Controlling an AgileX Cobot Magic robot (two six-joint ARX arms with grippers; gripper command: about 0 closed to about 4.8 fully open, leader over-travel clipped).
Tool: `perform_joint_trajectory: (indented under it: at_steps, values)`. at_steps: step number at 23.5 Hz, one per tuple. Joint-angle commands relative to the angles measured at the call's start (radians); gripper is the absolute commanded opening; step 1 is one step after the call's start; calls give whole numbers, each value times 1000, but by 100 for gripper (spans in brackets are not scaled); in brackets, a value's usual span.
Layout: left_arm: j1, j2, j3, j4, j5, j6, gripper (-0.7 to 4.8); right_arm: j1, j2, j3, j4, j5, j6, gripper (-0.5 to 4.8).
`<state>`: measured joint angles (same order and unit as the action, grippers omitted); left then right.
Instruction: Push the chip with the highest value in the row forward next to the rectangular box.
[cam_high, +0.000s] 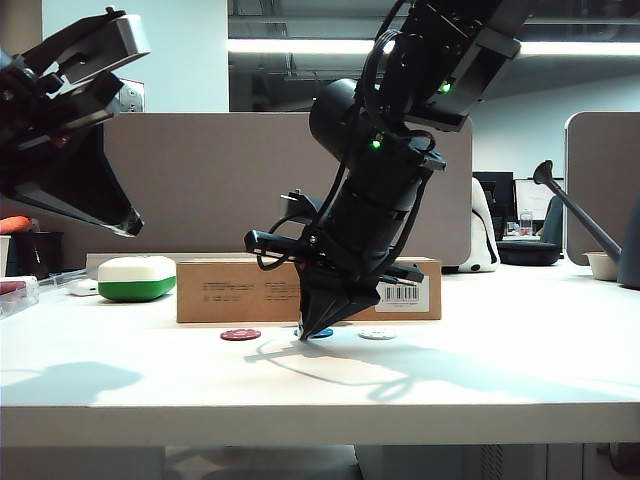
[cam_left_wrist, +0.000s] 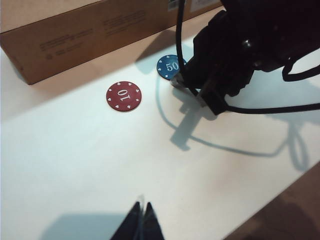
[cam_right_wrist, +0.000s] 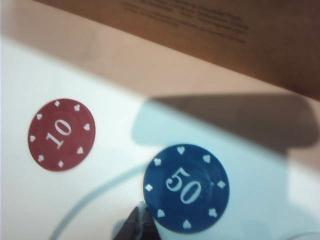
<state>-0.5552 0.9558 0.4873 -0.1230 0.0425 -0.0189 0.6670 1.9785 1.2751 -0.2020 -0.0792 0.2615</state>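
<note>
Now: push step under way, my right fingers (cam_high: 316, 332) set against the blue 50 chip (cam_right_wrist: 186, 188).

Pinched together to a narrow tip and holding nothing, my right fingers touch the chip's near edge on the worktop (cam_high: 480, 370); that arm leans steeply down from above. The chip lies between the red 10 chip (cam_right_wrist: 61, 134) and the white chip (cam_high: 377, 334), near but apart from the rectangular box (cam_left_wrist: 75, 40). Next, I judge, a straight, low shove toward the box, stopping just beside it. My left fingers (cam_left_wrist: 141, 225), also pinched narrow and empty, hang raised at the left, well apart from the row.
</note>
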Motion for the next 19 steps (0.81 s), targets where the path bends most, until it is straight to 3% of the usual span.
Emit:
perform_joint_trajectory:
  at_steps: [1, 19]
  values:
    - [2, -2, 5, 12, 3, 4, -5, 0, 2, -2, -57, 12, 1, -5]
    - [2, -2, 5, 12, 3, 4, -5, -18, 5, -1, -5, 108, 3, -5]
